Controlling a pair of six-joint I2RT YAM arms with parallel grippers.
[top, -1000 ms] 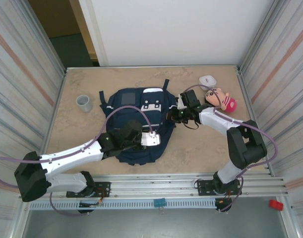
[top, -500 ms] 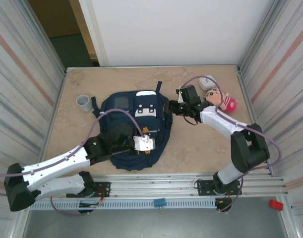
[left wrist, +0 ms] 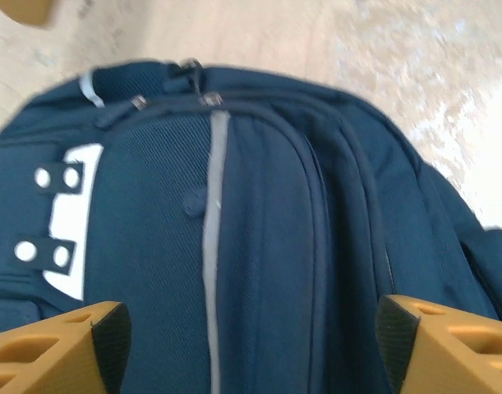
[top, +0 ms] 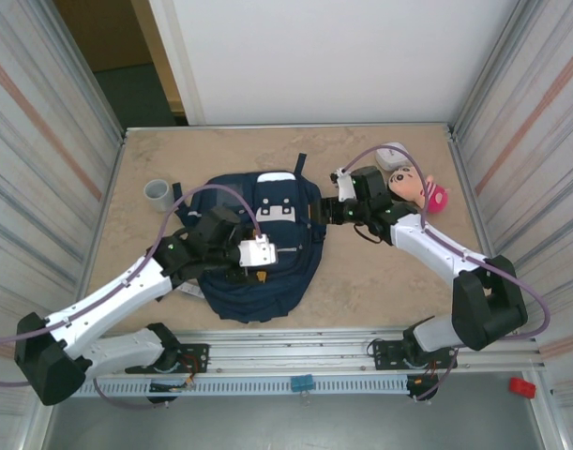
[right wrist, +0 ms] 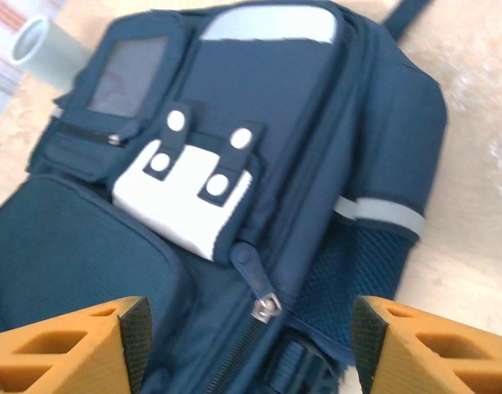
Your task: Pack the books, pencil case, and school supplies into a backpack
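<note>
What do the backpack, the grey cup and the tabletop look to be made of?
Backpack: woven synthetic fabric, likely nylon or polyester, matte navy; ribbed weave and stitched seams show, with mesh on a side pocket. Grey cup: probably plastic, smooth with a dull sheen; could be metal. Tabletop: hard, smooth, mottled beige, stone-look; possibly laminate.

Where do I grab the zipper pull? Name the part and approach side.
Take the zipper pull by its dark tab, jaws across its width. Come from above with the right gripper: the backpack lies flat, the tab on top, just ahead of its open jaws.
</note>
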